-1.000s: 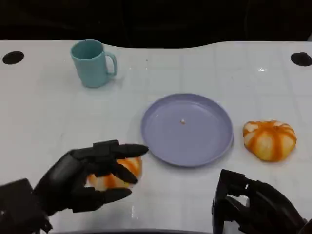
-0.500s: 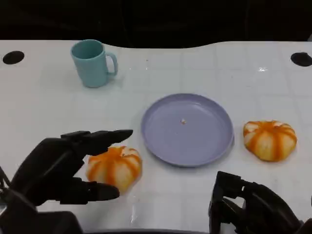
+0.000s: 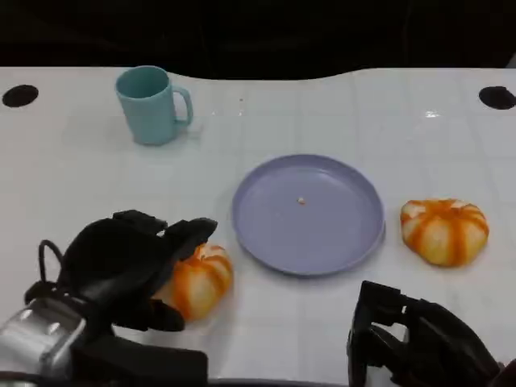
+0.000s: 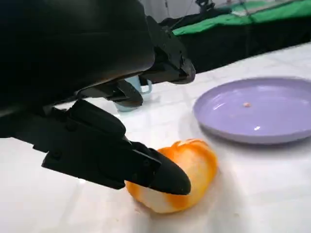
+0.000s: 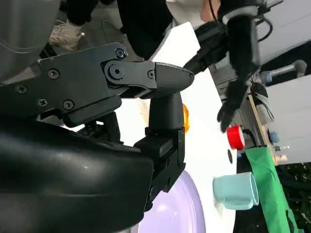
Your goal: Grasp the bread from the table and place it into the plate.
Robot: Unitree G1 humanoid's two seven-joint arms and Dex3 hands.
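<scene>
A round orange-and-white bread (image 3: pixel 201 280) lies on the white table (image 3: pixel 339 121), left of the lavender plate (image 3: pixel 309 214). My left hand (image 3: pixel 129 270) arches over the bread's near-left side, palm down, fingers spread around it. In the left wrist view the thumb (image 4: pixel 146 167) lies against the bread (image 4: pixel 194 162) while the upper fingers (image 4: pixel 165 58) stay above it; the bread rests on the table, beside the plate (image 4: pixel 282 114). A second bread (image 3: pixel 445 231) sits right of the plate. My right hand (image 3: pixel 411 343) rests at the near edge, fingers curled, holding nothing.
A teal mug (image 3: pixel 149 105) stands at the far left of the table; the right wrist view shows it (image 5: pixel 235 191) too. Black round holes (image 3: pixel 19 95) (image 3: pixel 497 97) mark the table's far corners. The plate holds just a small crumb (image 3: pixel 301 201).
My left hand has turned palm down and settled over the bread, covering its left side. The bread, plate and right hand stay where they were.
</scene>
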